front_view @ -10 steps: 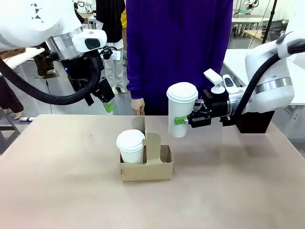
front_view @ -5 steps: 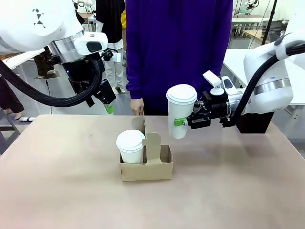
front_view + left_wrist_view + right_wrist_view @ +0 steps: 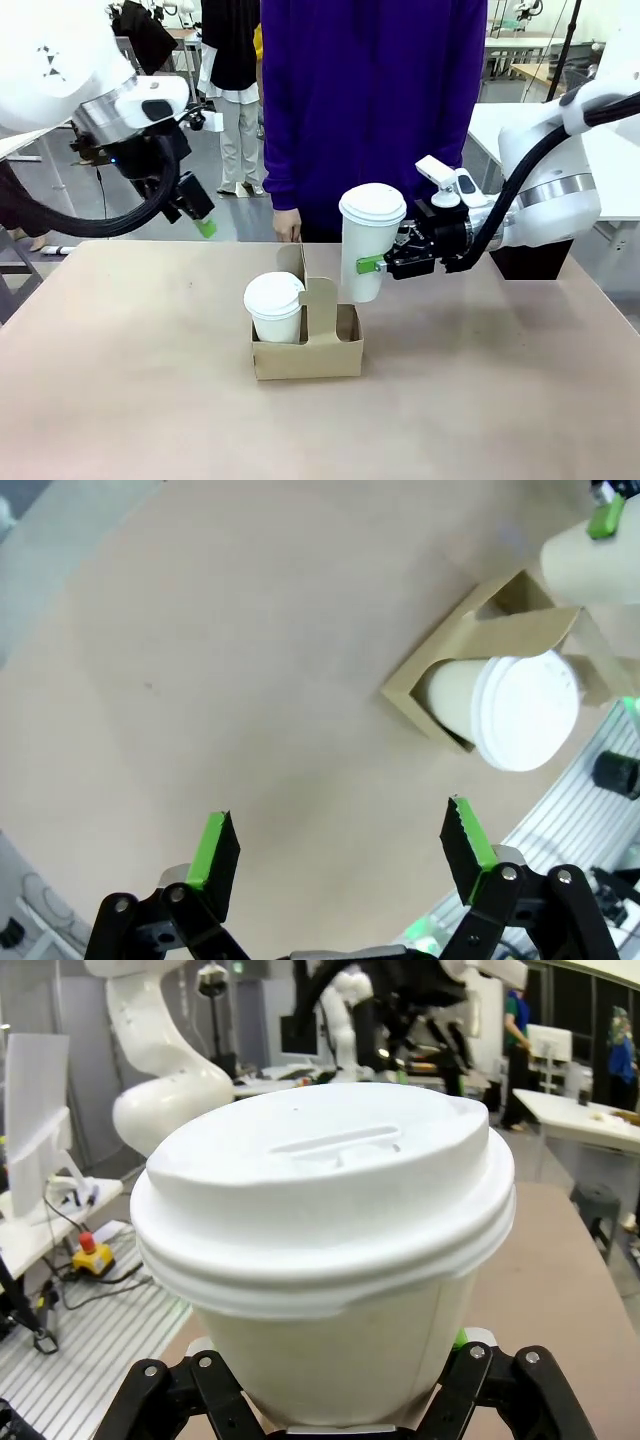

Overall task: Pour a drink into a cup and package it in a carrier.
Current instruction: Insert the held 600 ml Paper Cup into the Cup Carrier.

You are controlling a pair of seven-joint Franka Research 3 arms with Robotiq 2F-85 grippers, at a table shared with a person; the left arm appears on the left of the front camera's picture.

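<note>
Right gripper [image 3: 372,264] pinches lidded cup [image 3: 366,244] just above carrier [image 3: 306,352]; left gripper [image 3: 340,850] spread wide, holding nothing

A lidded white cup [image 3: 330,1290] sits upright, clamped between the right gripper's [image 3: 335,1415] black fingers [image 3: 205,1390].

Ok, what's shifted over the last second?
The right gripper, shut on the lidded cup, carried it left and lower toward the carrier. The left gripper, open, drew back left. The carrier and its seated cup stayed put.
</note>
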